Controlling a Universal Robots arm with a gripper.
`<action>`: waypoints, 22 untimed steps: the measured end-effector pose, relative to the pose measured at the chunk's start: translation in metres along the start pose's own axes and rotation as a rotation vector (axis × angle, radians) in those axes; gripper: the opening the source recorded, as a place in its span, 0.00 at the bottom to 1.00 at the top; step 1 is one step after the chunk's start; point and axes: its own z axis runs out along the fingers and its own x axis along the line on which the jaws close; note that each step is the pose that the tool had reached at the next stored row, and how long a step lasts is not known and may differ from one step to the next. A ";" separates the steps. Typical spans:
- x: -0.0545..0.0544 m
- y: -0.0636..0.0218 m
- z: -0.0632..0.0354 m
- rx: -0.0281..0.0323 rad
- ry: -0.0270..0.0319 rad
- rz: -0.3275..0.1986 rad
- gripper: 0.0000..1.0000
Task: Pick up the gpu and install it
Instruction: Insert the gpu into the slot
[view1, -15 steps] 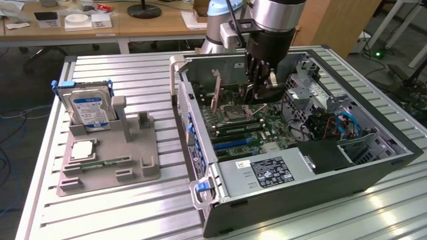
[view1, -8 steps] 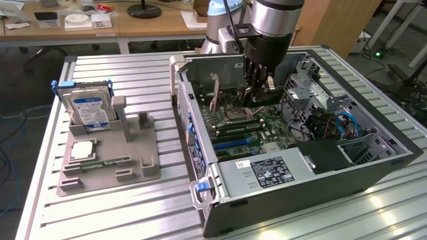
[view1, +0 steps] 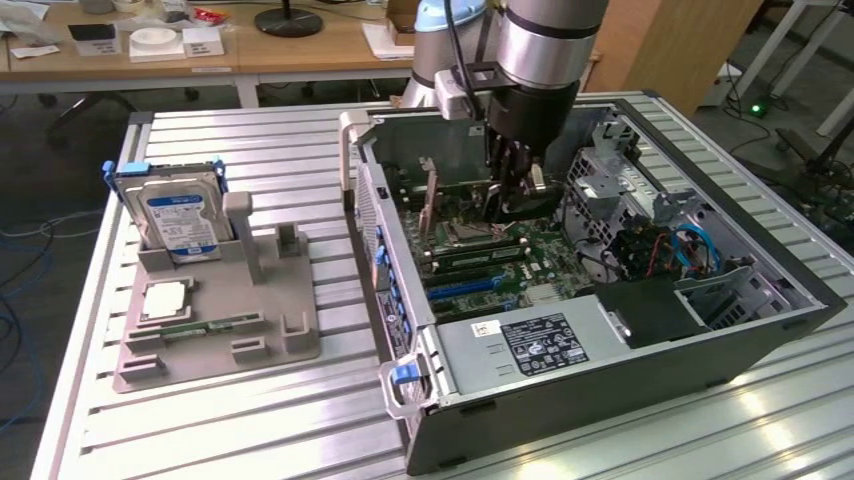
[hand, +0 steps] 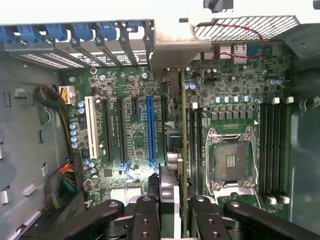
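Note:
Inside the open computer case (view1: 747, 320), my gripper (view1: 515, 198) reaches down over the motherboard (view1: 514, 262). In the wrist view my gripper (hand: 175, 212) is shut on the gpu (hand: 183, 150), which I see edge-on as a thin green board with a black cooler on one side. Its silver end bracket (hand: 177, 50) is still clear of the case's rear slot openings. The card hangs upright just above the motherboard (hand: 132, 142), beside the blue slot (hand: 151, 130) and between it and the processor socket (hand: 230, 160). Whether its lower edge touches a slot is hidden.
A grey fixture (view1: 254, 330) at the exterior view's left holds a silver hard drive with a blue label (view1: 180, 220), a processor chip (view1: 163, 298) and a narrow memory stick (view1: 220, 325). The power supply (view1: 534, 345), drive cage (view1: 607, 175) and cables (view1: 667, 250) crowd the case.

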 end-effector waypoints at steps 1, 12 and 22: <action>0.000 0.0001 0.0018 -0.0002 0.0000 0.000 0.28; 0.002 0.0016 0.0144 -0.0007 0.0001 -0.002 0.28; 0.004 0.0076 0.0309 -0.0215 0.0024 -0.001 0.28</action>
